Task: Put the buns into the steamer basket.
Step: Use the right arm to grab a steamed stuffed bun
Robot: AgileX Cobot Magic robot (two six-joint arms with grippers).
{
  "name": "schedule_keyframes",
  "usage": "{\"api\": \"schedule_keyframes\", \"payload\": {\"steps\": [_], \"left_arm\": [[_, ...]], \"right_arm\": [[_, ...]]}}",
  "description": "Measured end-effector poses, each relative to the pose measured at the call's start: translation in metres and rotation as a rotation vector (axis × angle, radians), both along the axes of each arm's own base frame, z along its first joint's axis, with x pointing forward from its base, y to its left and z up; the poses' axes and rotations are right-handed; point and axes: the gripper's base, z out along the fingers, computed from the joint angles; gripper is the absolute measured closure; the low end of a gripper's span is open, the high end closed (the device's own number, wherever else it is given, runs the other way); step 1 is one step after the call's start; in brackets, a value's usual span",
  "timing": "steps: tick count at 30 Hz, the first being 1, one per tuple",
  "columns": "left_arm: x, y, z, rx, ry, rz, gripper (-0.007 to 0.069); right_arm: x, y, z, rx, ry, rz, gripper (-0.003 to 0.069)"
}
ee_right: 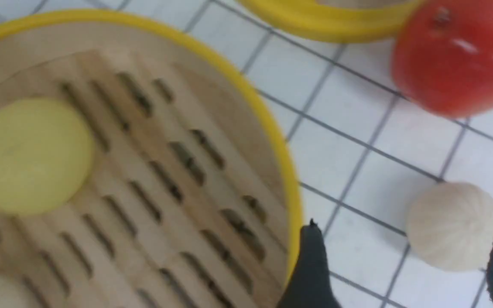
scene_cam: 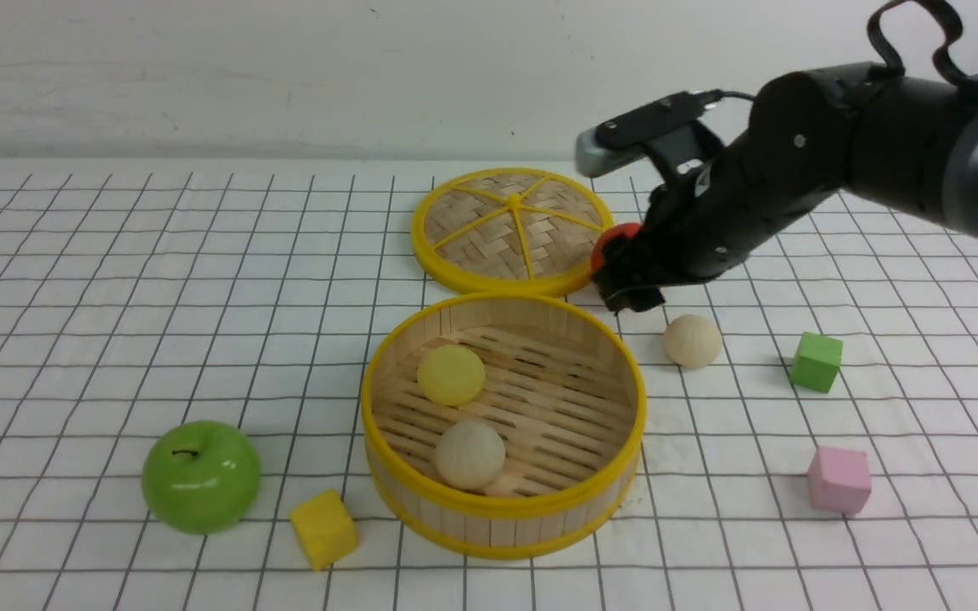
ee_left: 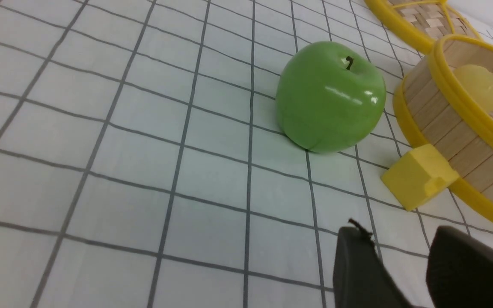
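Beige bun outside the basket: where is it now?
Front view: on the table, right of the steamer basket and apart from its wall, close to the open right gripper; the green cube lies farther right of the bun.

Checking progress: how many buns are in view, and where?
3. A yellow bun and a beige bun lie inside the basket; the other beige bun sits on the table to the basket's right. None seems hidden.

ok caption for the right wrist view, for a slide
Open right gripper near the loose bun beside the basket, yellow bun already inside
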Motion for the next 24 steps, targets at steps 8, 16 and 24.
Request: {"api": "schedule_keyframes", "payload": {"steps": [8, 16, 24], "left_arm": [[0.000, 0.000, 0.000, 0.000, 0.000, 0.000, 0.0386], [0.000, 0.000, 0.000, 0.000, 0.000, 0.000, 0.0386], [0.000, 0.000, 0.000, 0.000, 0.000, 0.000, 0.0386]], "right_arm": [[0.027, -0.039, -0.024, 0.118, 0.034, -0.284, 0.0238], [0.036, -0.038, -0.048, 0.103, 0.041, -0.291, 0.0378], [0.039, -0.038, -0.061, 0.080, 0.056, -0.289, 0.0410]]}}
